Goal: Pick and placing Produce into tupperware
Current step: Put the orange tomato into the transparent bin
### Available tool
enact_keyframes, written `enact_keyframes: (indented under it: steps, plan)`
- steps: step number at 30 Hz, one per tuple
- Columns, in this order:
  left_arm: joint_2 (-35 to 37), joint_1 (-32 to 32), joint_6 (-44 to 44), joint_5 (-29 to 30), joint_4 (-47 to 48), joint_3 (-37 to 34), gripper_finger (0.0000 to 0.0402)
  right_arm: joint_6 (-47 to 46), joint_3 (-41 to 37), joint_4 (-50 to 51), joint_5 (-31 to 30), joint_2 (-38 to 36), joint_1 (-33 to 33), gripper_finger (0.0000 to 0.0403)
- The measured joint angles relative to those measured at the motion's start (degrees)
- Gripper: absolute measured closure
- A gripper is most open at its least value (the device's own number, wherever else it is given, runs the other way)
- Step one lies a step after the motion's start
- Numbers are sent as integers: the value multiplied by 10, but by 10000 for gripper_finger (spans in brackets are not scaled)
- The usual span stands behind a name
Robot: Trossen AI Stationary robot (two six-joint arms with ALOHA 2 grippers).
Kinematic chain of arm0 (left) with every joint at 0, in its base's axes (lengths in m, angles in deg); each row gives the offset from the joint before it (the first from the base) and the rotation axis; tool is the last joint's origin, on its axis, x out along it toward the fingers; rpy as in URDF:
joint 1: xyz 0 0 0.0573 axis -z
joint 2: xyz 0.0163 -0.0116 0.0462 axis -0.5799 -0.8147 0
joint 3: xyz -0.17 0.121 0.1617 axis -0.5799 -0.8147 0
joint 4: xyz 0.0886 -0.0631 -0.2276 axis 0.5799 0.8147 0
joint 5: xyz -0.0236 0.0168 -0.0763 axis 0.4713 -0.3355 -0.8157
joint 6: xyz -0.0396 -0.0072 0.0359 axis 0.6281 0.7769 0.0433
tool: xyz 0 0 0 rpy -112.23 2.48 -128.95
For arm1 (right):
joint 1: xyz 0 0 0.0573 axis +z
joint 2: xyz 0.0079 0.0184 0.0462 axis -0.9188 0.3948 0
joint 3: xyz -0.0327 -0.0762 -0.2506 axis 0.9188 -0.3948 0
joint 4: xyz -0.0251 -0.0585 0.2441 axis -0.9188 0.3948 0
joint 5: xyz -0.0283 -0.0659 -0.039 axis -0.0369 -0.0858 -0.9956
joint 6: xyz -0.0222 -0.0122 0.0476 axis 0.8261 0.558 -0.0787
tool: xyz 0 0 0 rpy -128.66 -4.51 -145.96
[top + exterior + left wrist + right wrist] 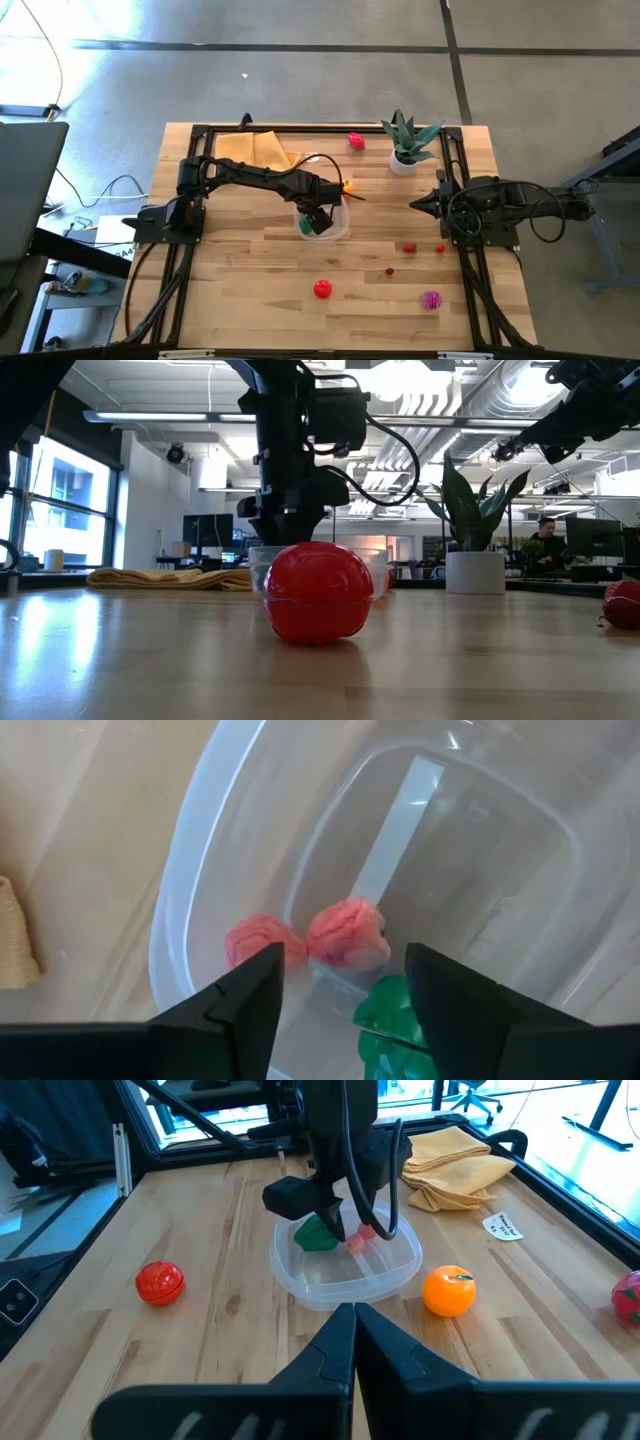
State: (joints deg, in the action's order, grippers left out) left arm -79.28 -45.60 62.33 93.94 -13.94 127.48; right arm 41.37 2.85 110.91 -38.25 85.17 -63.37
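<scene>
The left gripper (320,215) hangs low over the clear container (338,226) near the middle of the tabletop (250,270), its two dark fingers (245,1005) standing apart with nothing between them. Inside the container, just beyond those fingers, lie two small pink pieces side by side and a green piece (395,1020). An orange fruit (349,184) sits just beside the container on its far side. A red tomato-like ball (322,289) rests toward the near edge of the tabletop, a magenta piece (431,299) lies toward the near right corner, and a few small red pieces (409,247) are scattered between the container and the right edge. Another red fruit (356,141) lies at the far edge, near a potted plant (406,145). A folded tan cloth (255,150) lies toward the far left corner. The right gripper (420,203) waits at the right edge, its fingers (330,1355) pressed together and empty.
</scene>
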Motion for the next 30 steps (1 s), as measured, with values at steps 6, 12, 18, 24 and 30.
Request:
enact_keyframes:
  steps: [6, 12, 18, 24, 30]
  plan:
    - [5, 0, -2, -12, -2, 0, 220, 0, 0, 0, 0, 0, 0, 402]
    - [33, 1, -44, -43, -17, 0, 249, 0, 0, 0, 0, 0, 0, 402]
    - [78, 20, -76, -72, 6, 0, 269, 0, 0, 0, 0, 0, 0, 402]
    - [126, 80, -80, -73, 63, 0, 277, 0, 0, 0, 0, 0, 0, 402]
    - [139, 174, -130, -56, 54, 0, 277, 0, 0, 0, 0, 0, 0, 402]
